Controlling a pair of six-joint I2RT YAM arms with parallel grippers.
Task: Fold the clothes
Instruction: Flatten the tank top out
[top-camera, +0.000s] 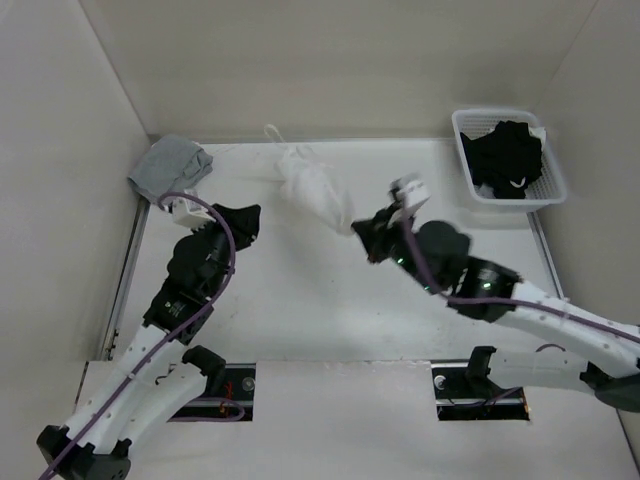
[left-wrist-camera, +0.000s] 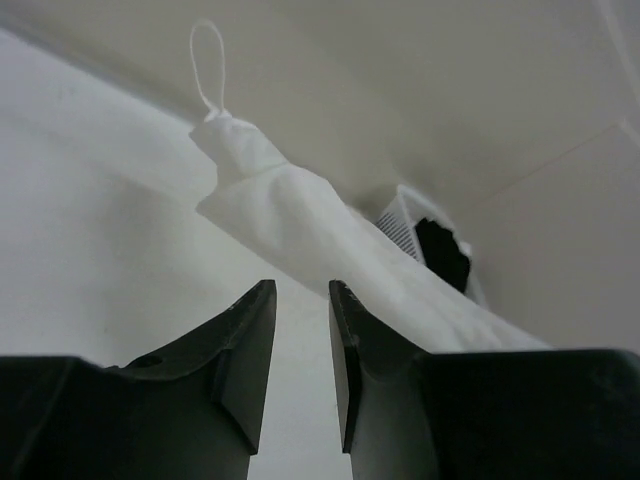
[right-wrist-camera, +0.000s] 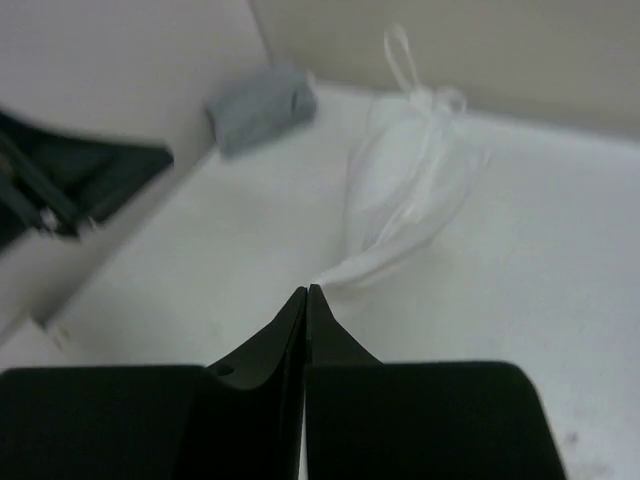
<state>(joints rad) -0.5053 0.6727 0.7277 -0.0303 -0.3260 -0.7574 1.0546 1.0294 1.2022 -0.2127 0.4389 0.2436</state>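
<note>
Camisole (top-camera: 312, 188): swung out in the air toward the table's (top-camera: 300, 310) far edge, strap loop pointing at the back wall, near corner trailing to the right gripper (top-camera: 362, 232).
Right gripper: pinching that corner, jaws pressed together.
Left gripper (top-camera: 245, 222): hovering just left of it, jaws standing apart, gripping nothing.
Grey cloth (top-camera: 170, 165): sitting in the far-left corner.
Basket (top-camera: 556, 180): sitting at the far-right edge.
Leaving open tabletop nearer, between both arms.

Top view: soft, even overhead light, rather dim, greyish cast; faint diffuse shadows on pale table (top-camera: 300, 310). Black garments (top-camera: 505, 160), upper right, crushed to detail-less mass. White camisole (top-camera: 312, 190) low-contrast against surface.
Left wrist view: left gripper (left-wrist-camera: 302, 300) near-black silhouette along bottom; far background soft.
Right wrist view: overall blur; grey cloth bundle (right-wrist-camera: 262, 108), upper left, unsharp; right gripper (right-wrist-camera: 305, 295) dark, featureless.
</note>
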